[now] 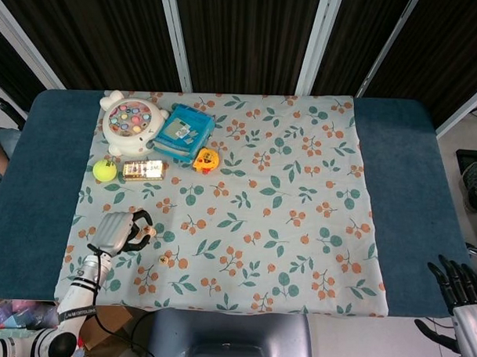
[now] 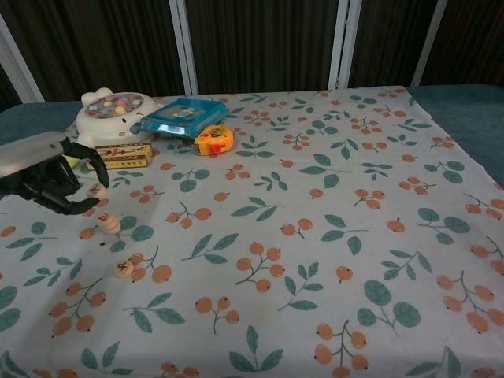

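Grey-backed left hand [image 2: 49, 175], black fingers curled around a wooden piece, hovers over small round wooden game pieces [image 2: 109, 223] near the floral tablecloth's [image 2: 331, 236] left edge; right hand [image 1: 462, 292] spreads released off-table.

At the cloth's far left lie a fishing toy [image 1: 128, 126], blue case [image 1: 182, 133], tennis ball [image 1: 105, 170] and tape measure [image 1: 206, 159].

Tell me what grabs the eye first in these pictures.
The leafy, berry-print cloth covering the middle of the blue table stands out first. At its far left corner sits a cluster: a white fishing toy, a blue box, a yellow tape measure, a card box and a tennis ball. Near the front left, the left hand hovers with fingers curled beside small round wooden pieces.
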Available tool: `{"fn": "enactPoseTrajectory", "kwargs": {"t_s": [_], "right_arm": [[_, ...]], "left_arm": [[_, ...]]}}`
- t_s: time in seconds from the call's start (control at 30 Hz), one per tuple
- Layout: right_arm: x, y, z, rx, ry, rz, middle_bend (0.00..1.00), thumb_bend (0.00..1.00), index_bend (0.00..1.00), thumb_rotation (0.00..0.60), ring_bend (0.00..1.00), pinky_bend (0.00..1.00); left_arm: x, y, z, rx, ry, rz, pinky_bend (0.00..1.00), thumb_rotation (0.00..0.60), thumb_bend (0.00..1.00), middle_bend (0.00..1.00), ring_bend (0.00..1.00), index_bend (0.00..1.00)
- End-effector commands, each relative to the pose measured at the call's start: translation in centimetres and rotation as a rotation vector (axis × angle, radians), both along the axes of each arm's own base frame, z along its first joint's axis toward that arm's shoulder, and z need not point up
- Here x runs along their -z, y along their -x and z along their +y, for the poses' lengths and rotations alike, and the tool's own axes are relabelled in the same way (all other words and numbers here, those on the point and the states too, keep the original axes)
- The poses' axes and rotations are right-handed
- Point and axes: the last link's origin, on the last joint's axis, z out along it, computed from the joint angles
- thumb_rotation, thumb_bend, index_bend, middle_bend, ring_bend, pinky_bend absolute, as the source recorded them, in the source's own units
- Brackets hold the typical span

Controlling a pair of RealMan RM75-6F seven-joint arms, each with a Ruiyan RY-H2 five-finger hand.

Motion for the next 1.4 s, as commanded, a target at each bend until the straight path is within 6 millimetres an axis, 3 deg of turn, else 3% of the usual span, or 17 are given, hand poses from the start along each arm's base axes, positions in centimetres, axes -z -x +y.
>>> {"fn": "enactPoseTrajectory", "kwargs": {"t_s": [0.03, 0.37, 1.07, 1.4], "right_arm": [[0.0, 0.0, 0.0, 0.000, 0.002, -0.002, 0.00, 0.20, 0.00, 0.600, 0.00, 0.03], [-0.2, 0.1, 0.0, 0.001, 0.004, -0.007, 0.00, 0.20, 0.00, 0.600, 0.00, 0.03], [-0.2, 0.1, 0.0, 0.002, 0.007, -0.008, 0.00, 0.21, 0.00, 0.600, 0.00, 0.03], [-0.2, 0.1, 0.1, 0.003, 0.007, -0.008, 0.00, 0.21, 0.00, 0.600, 0.00, 0.03]], "left_arm": [[1.0, 0.3, -0.3, 0.009, -0.010, 0.031, 1.00, 0.600, 0.37, 1.00, 1.00, 0.51], [2.8, 1.2, 0.5, -0.023, -0.016, 0.070, 1.00, 0.600, 0.37, 1.00, 1.00, 0.49], [3.5, 2.2, 1.2, -0.051, -0.021, 0.104, 1.00, 0.600, 0.38, 1.00, 1.00, 0.47], [3.5, 2.4, 1.3, -0.057, -0.011, 0.117, 1.00, 0.600, 0.38, 1.00, 1.00, 0.40]]}}
